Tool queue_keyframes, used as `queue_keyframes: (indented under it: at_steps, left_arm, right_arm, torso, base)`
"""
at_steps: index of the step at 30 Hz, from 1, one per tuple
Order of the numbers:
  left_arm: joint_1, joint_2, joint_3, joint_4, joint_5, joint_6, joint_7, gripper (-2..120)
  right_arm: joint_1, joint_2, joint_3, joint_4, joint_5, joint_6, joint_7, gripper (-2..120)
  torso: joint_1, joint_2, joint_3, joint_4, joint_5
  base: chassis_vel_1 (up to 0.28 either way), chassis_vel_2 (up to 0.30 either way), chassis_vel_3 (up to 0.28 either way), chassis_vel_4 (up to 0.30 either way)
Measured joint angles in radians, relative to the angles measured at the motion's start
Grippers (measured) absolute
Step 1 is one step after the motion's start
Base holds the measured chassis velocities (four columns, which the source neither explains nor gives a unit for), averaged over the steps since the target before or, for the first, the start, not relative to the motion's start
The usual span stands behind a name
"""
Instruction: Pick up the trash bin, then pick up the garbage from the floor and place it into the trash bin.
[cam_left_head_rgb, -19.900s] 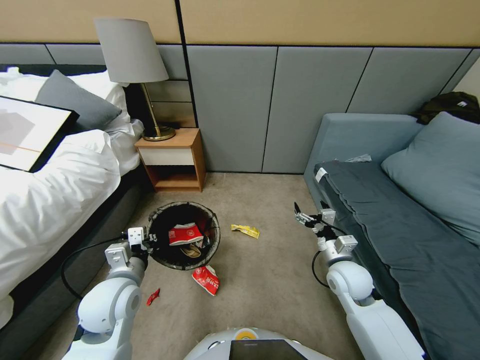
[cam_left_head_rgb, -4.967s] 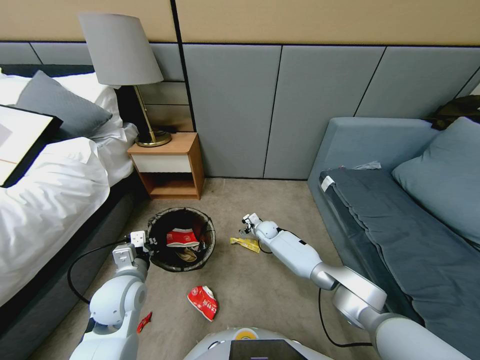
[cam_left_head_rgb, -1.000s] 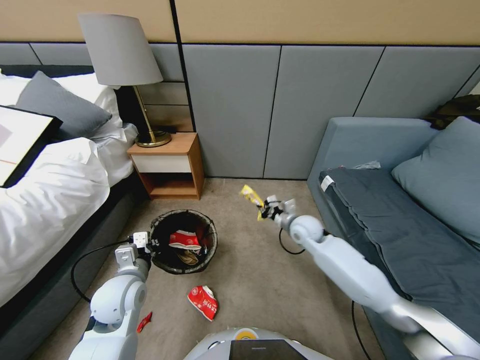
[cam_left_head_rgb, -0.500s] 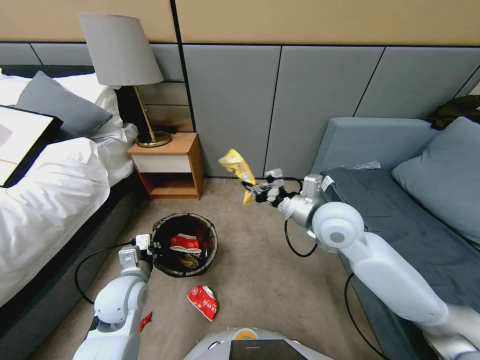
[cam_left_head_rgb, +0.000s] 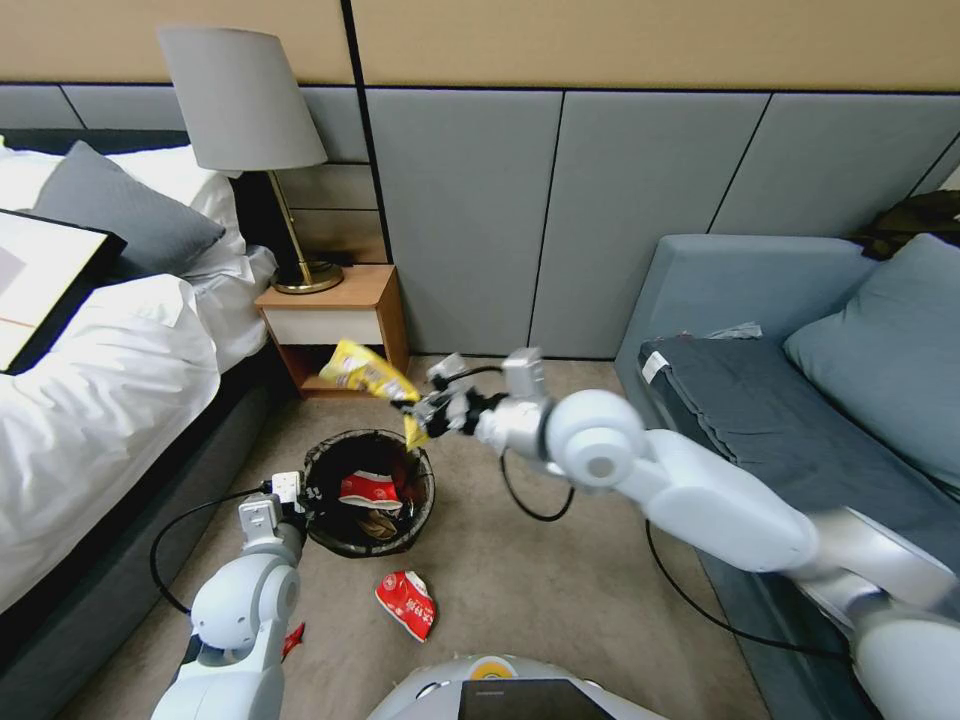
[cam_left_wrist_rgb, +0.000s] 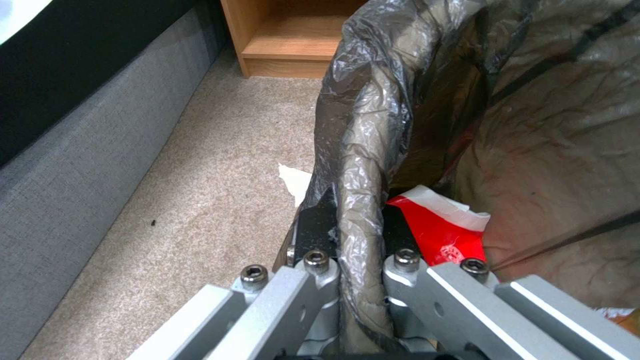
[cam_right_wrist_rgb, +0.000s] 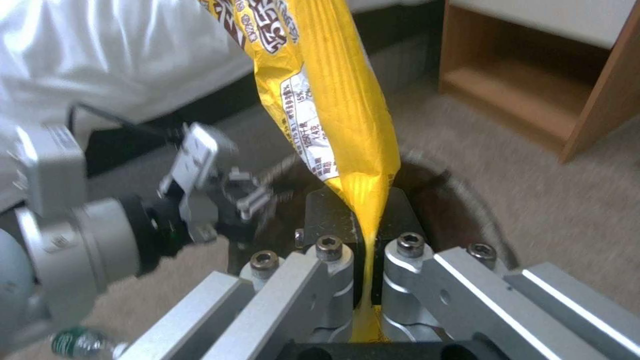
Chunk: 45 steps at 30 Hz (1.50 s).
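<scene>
Carpet; yellow wrapper (cam_right_wrist_rgb: 320, 100), print unreadable.

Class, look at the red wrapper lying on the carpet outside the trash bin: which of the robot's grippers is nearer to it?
Left. The left gripper clamps the trash bin rim, a short way from the red wrapper. The right gripper holds a yellow wrapper above the bin, farther off.
</scene>
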Motion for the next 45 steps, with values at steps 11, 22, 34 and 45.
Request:
queue_keyframes:
  at_steps: [11, 22, 34, 45]
  left_arm:
    - [-0.011, -0.002, -0.001, 0.004, -0.003, 0.0, 0.0, 0]
    - [-0.01, 0.001, -0.004, 0.019, -0.003, -0.001, 0.0, 0]
    - [-0.006, -0.007, -0.004, 0.023, 0.003, -0.001, 0.003, 0]
    - [0.002, -0.008, -0.009, 0.004, 0.001, -0.001, 0.004, 0]
  right_arm:
    - [-0.049, 0.056, -0.071, -0.076, -0.032, 0.003, 0.031, 0]
    - [-0.085, 0.157, -0.088, -0.164, -0.06, 0.014, 0.029, 0]
    - [-0.089, 0.236, -0.08, -0.211, -0.063, 0.022, 0.013, 37]
    - [-0.101, 0.227, -0.049, -0.219, -0.068, 0.022, 0.024, 77]
  torso:
    - [0.0, 0.0, 0.0, -0.0001, 0.0001]
    - [0.0, 0.0, 0.0, 0.0001, 0.0]
    - [0.0, 0.0, 0.0, 0.0001, 0.0]
    - [0.0, 0.0, 0.0, 0.0, 0.0001]
  base:
    - [0.0, 0.0, 0.0, 0.0]
    - [0.0, 0.0, 0.0, 0.0]
    - [0.0, 0.0, 0.0, 0.0]
    - [0.0, 0.0, 0.0, 0.0]
